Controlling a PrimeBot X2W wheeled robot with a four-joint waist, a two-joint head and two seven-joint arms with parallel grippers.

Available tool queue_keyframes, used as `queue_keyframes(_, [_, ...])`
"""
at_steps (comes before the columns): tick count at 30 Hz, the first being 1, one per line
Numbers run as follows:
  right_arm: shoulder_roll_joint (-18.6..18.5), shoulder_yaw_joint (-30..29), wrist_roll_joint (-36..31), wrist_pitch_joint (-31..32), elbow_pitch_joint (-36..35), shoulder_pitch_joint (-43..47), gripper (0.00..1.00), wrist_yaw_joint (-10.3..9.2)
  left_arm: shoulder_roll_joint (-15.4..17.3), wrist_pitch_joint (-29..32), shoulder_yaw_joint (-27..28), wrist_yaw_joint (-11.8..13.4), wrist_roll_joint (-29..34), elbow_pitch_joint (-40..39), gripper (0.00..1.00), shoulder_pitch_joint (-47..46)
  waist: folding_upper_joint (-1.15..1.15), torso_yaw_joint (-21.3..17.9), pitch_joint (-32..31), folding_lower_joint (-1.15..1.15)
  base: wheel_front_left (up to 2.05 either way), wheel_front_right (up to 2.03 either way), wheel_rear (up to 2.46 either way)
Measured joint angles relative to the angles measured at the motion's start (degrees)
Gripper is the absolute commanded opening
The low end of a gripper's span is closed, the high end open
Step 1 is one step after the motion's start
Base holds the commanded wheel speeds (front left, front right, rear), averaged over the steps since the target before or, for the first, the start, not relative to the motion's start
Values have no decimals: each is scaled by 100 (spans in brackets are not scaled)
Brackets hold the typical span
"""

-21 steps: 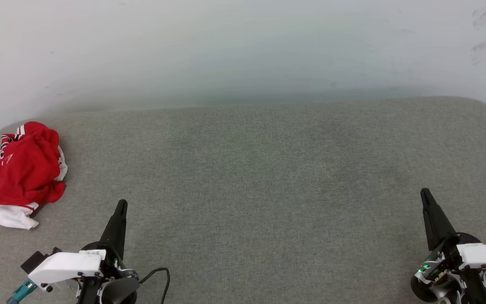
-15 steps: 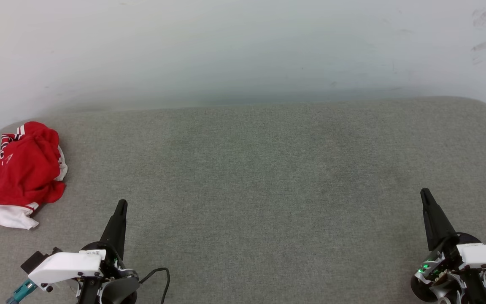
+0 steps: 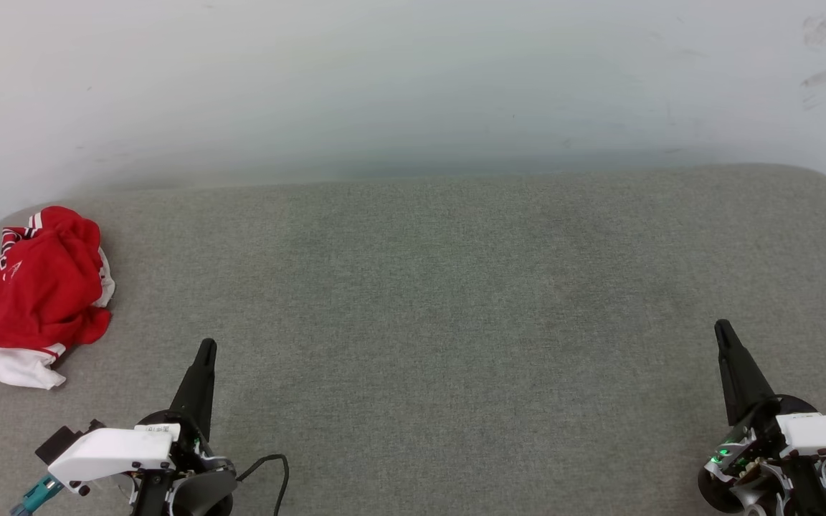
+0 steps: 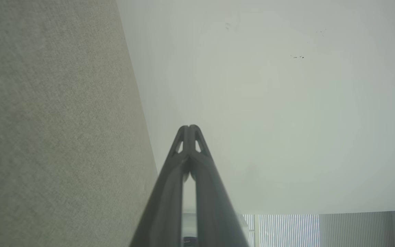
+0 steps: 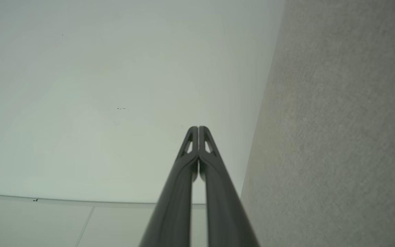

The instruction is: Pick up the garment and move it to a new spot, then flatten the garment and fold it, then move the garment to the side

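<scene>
In the head view the garment [image 3: 33,287] lies crumpled at nine o'clock on the grey pad [image 3: 413,287], near its left edge and well apart from both grippers. The left gripper [image 3: 205,349] sits at seven o'clock and the right gripper [image 3: 722,330] at four o'clock. The left wrist view shows its fingers pressed together, empty, pointing at the wall [image 4: 286,103]; the right wrist view shows the same. The pickup looks not yet begun. Next, the left gripper likely must spread and reach toward ten o'clock for the cloth.
</scene>
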Motion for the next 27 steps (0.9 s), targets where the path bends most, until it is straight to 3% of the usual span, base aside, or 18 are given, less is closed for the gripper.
queue_keyframes(6, [0,0,1,0,13,8,0,0,-1,-1,0,2,0,16,0,7,0,0,0,0,0,0,0])
queue_keyframes(7, [1,2,1,0,52,35,100,-1,-3,-2,-11,2,0,55,100,27,0,0,0,0,0,0,0])
queue_keyframes(8, [3,5,1,-1,107,81,0,-1,-9,-3,-19,2,0,101,0,76,0,0,0,0,0,0,0])
queue_keyframes(9, [3,7,1,-1,154,139,100,-1,-14,-10,-24,2,0,152,100,132,0,0,0,0,0,0,0])
queue_keyframes(27, [11,321,-471,-439,94,364,100,-10,-22,-445,-15,8,441,62,100,407,0,-9,14,0,0,0,0])
